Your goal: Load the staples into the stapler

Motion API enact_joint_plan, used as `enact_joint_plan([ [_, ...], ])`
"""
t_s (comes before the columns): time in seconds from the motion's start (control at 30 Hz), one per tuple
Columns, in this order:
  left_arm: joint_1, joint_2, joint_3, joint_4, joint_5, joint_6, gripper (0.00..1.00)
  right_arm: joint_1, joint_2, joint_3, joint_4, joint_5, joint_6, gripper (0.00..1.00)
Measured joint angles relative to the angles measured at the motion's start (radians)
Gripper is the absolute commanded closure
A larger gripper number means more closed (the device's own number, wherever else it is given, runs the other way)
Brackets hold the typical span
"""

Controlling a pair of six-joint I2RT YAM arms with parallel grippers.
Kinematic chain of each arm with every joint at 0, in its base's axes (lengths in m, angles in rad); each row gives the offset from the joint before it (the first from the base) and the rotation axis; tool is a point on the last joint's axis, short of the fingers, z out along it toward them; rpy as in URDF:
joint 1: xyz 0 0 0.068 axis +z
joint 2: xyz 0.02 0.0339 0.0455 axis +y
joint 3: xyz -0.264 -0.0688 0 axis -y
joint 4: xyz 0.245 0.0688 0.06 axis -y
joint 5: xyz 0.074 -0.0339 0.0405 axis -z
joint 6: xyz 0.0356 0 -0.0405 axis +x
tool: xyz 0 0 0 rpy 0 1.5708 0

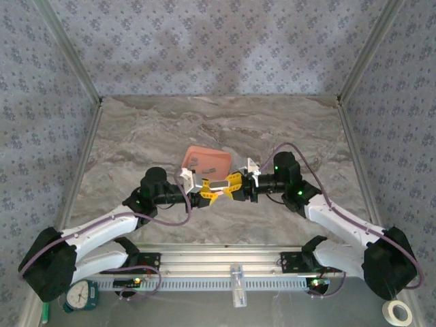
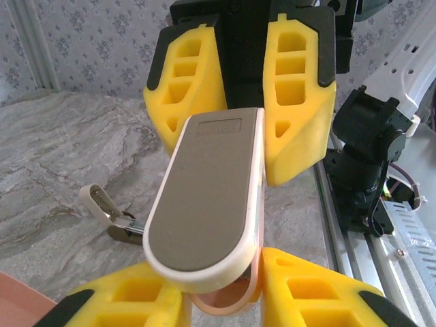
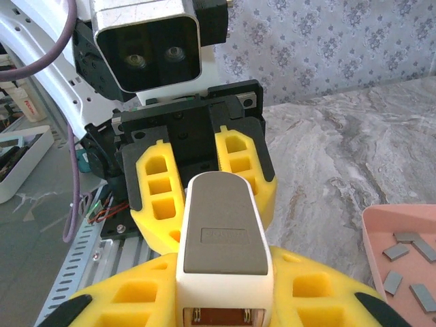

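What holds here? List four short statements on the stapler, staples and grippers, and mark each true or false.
1. The stapler is held off the table between both grippers. True.
2. The staples are scattered on the table. False: they lie in the pink tray.
3. The right gripper is open and empty. False: it is shut on the stapler.
4. The left gripper grips the stapler's other end. True.

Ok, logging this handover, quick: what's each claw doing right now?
Left claw: closed on the stapler.
Right claw: closed on the same stapler, at its other end.
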Motion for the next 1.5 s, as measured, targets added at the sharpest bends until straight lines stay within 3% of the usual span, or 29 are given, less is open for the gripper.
enact_joint_plan([
  [0.07,0.002,0.000,0.000,-0.005,0.000,0.000,0.83,0.000,0.001,0.000,0.001,-0.002,-0.002,0.97],
  [0.2,0.004,-0.016,0.013,-0.057,-0.006,0.018,0.92,0.000,0.000,0.000,-0.009,0.000,-0.018,0.72],
  [0.4,-0.001,-0.032,0.055,-0.183,-0.047,0.095,0.95,0.003,-0.053,0.027,-0.159,0.063,-0.074,0.52],
  [0.6,-0.002,-0.034,0.089,-0.330,-0.098,0.179,0.95,0.039,-0.101,0.134,-0.379,0.179,-0.167,0.49],
  [0.87,-0.020,-0.034,0.112,-0.438,-0.145,0.269,0.95,0.124,-0.056,0.267,-0.590,0.286,-0.288,0.45],
  [1.5,-0.042,-0.034,0.117,-0.487,-0.159,0.315,0.95,0.182,0.196,0.393,-0.683,0.235,-0.355,0.45],
])
